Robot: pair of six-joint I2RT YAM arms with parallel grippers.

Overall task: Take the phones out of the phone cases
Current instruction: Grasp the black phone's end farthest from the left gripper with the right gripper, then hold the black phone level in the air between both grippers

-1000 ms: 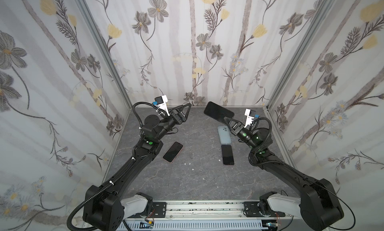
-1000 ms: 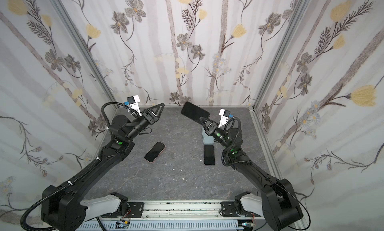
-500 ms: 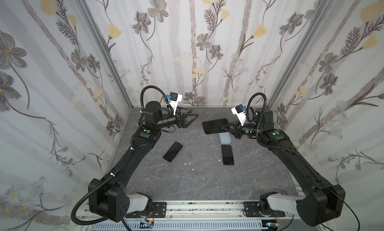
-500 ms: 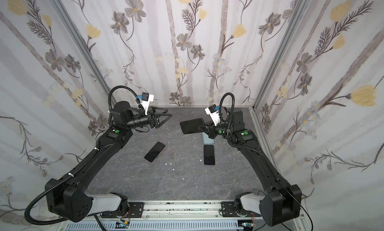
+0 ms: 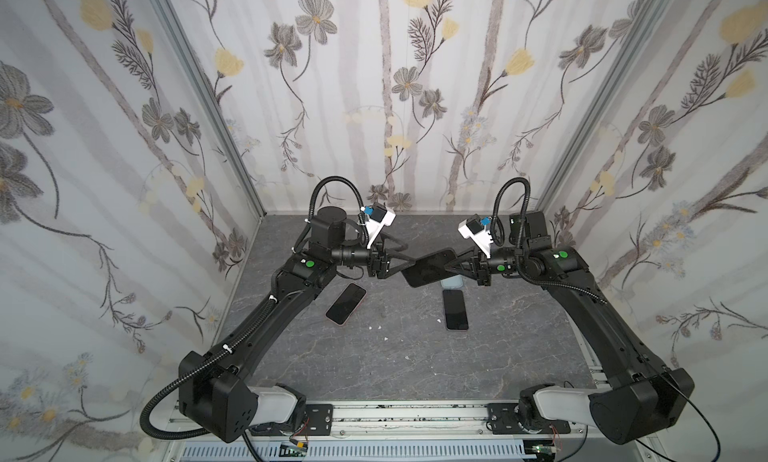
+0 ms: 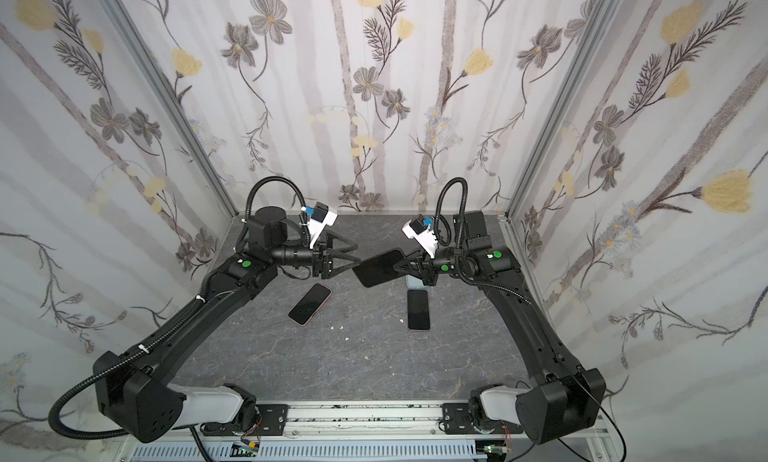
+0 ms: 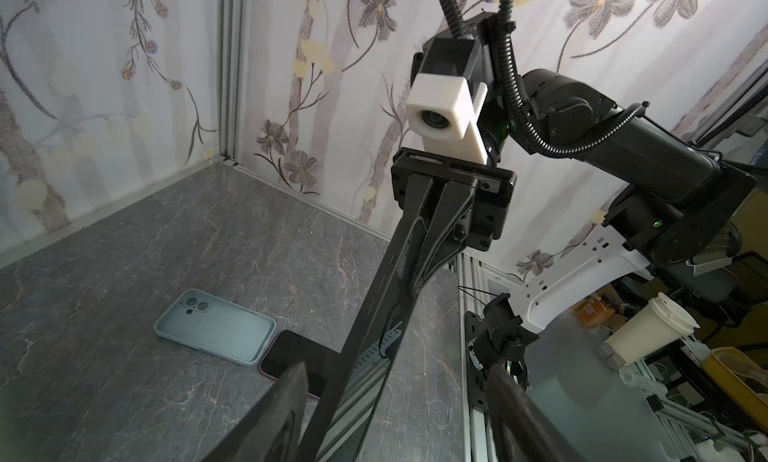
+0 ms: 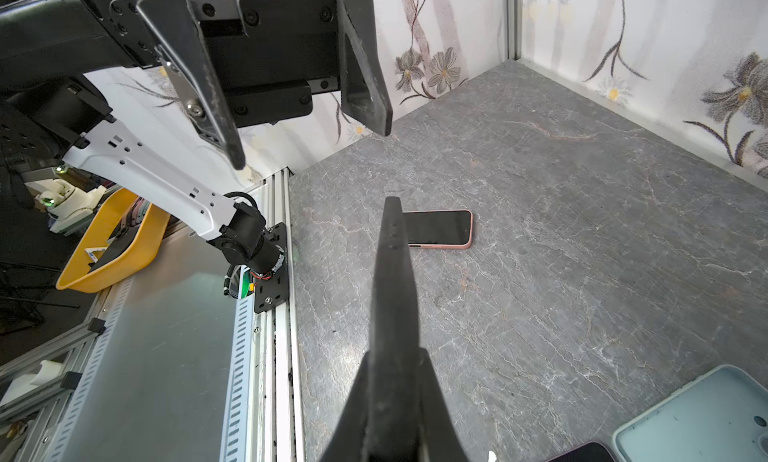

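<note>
bimanual extraction, mid-air presentation. the right hand was clenched on one short end of a black rectangular phone, judged to be seated in a dark slim case. it held the phone in the air above the rear of the counter, so that the free end projected toward the left hand. the left hand was released, jaws apart, with that free end at the mouth of the gap. in the left wrist view the slab ran edge-on between the two fingers with no contact visible. this pose probably let one hand anchor the device while the other took the far end to work the case loose. a pale blue-grey empty silicone case lay face-up on the counter, just beside a dark-screened phone with a pink rim. a second pink-rimmed phone lay well apart, below the left hand. the counter was a grey marbled slab bearing a few white specks. floral-print fabric walls in aluminium framing enclosed it on three sides. a yellow plastic bin and a lidded paper cup stood outside the enclosure.
</note>
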